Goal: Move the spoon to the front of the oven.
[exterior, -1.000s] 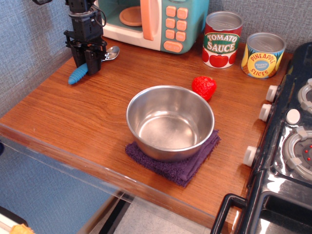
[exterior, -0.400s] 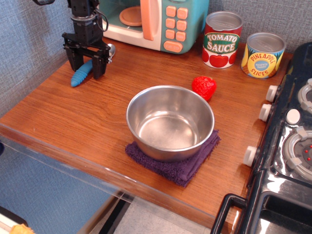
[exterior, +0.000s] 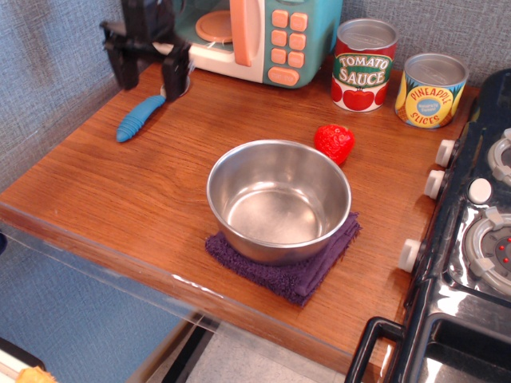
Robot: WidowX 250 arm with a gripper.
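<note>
The spoon [exterior: 140,116] lies flat on the wooden counter at the far left, its ribbed blue handle pointing toward the front left. Its silver bowl is mostly hidden behind my gripper's right finger, close to the oven's front. The oven [exterior: 263,36] stands at the back, teal front with pink buttons and handle, orange plate inside. My gripper [exterior: 148,73] hangs open above the spoon's bowl end, fingers spread wide and clear of the handle, holding nothing.
A steel pot [exterior: 279,198] sits on a purple cloth [exterior: 295,271] in the middle. A red strawberry [exterior: 334,141] lies behind it. A tomato sauce can [exterior: 364,64] and a pineapple can [exterior: 431,89] stand at the back right. A black stove [exterior: 471,231] fills the right edge.
My gripper opened, let go of the spoon and rose toward the back. The spoon now lies free on the counter in front of the oven's left side.
</note>
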